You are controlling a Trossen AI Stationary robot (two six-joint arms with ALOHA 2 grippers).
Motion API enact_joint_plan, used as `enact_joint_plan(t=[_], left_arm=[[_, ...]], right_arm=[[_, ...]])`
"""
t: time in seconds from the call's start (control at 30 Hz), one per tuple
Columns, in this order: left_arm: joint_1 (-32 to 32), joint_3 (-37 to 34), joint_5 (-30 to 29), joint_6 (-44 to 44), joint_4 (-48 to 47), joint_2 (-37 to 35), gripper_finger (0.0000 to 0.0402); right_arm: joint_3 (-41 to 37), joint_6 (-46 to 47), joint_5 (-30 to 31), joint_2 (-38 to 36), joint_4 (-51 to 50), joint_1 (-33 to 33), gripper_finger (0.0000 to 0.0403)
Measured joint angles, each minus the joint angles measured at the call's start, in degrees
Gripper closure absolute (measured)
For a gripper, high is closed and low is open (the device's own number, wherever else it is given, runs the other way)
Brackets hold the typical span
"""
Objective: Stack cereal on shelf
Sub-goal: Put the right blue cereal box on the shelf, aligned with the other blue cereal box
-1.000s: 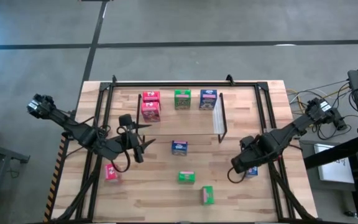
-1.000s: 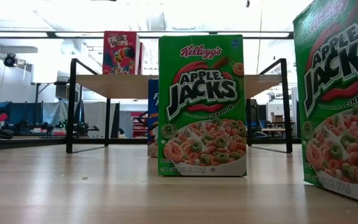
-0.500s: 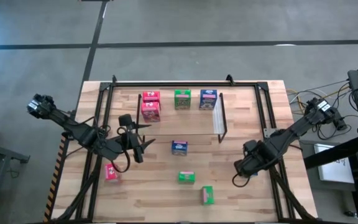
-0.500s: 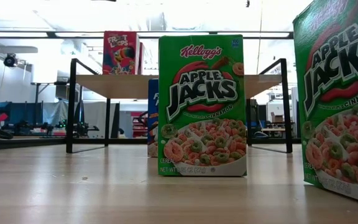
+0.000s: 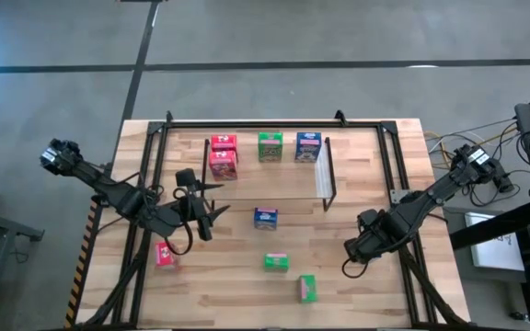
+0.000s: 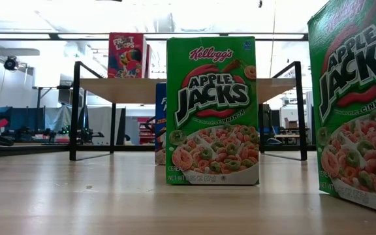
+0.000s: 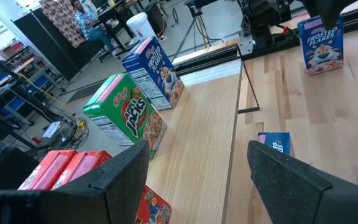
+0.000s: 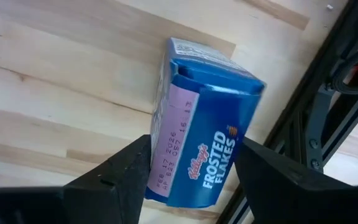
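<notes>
Left gripper: mine on the left waits beside the shelf's open end, jaws spread, nothing between them.
Red box: lone one on the table, near the left arm.
Shelf: already carrying boxes along the back; two red, one green, one blue.
Middle of table: a blue box just in front of the shelf, two green boxes nearer me.
Right gripper: down over a tilted blue box by the right frame rail, a finger on each side; I can't tell yet whether it's actually clamped.
Step in hand: I'd call it the pick of that blue box.
Next move: firm grip, lift clear of the rail, carry left to the shelf.
Readable print: "Kellogg's Frosted Flakes" on blue; "Kellogg's Apple Jacks", "Cinnamon" on green; "Froot Loops" on red.
</notes>
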Motion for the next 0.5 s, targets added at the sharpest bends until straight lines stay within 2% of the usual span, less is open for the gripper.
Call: enact_joint_plan(t=[0.5], left_arm=[[0.0,0.0,0.0,0.0,0.02,0.0,0.0146]], right_arm=[[0.43,-0.92,0.02,0.0,0.37,0.0,0.022]])
